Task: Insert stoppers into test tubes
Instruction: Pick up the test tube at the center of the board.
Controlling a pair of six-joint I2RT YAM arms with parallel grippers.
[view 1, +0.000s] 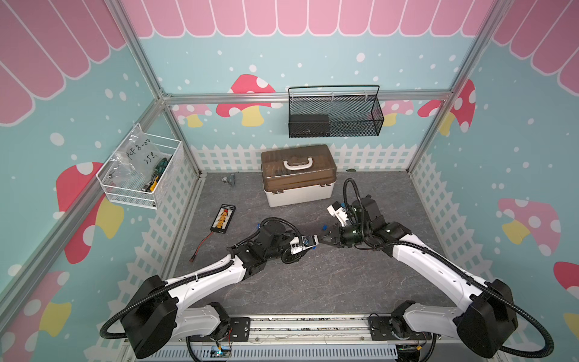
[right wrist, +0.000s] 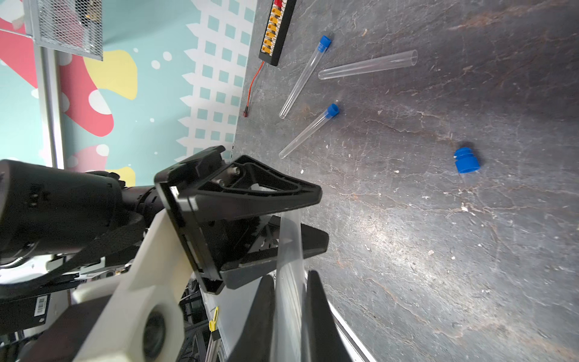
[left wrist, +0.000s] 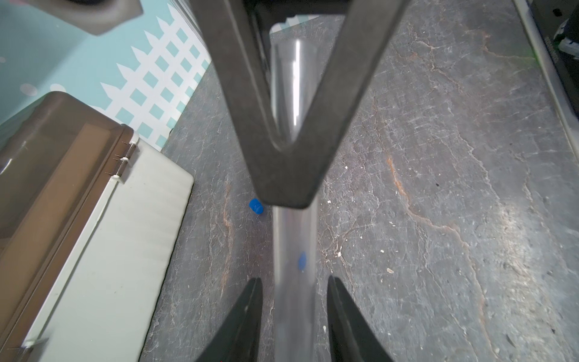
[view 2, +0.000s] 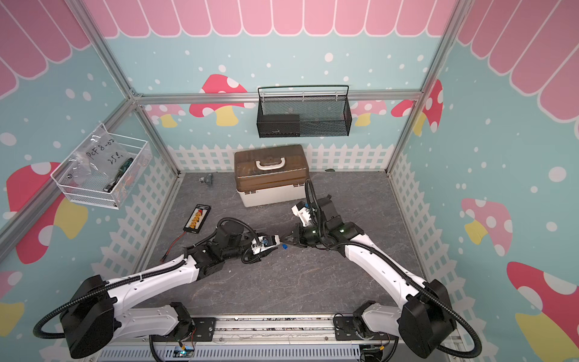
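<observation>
Closest to the lenses, the held tube (left wrist: 289, 232) hangs above the middle of the counter (right wrist: 438, 250). It is pinched by the right pincer (right wrist: 291, 275), whose jaws are closed tight on it. The left pincer (left wrist: 294, 279) straddles the same tube with its jaws parted, a sliver of gap on each side, gripping nothing.

Clear, thin and rigid, the tube looks light, slick and probably brittle. A gentle squeeze on the mid-body should suit it, leaving the mouth free; which end is the mouth I cannot tell. A loose stopper (left wrist: 256, 207) lies on the counter just to the far side. Tiny and ribbed, it likely wants holding by its broad head.

To the left lie two capped tubes (right wrist: 308, 133) and an open tube (right wrist: 368, 65), near a connector board (right wrist: 277, 31). A storage box (view 1: 297, 175) sits far back, well clear. The left pincer itself crowds the tube most.
</observation>
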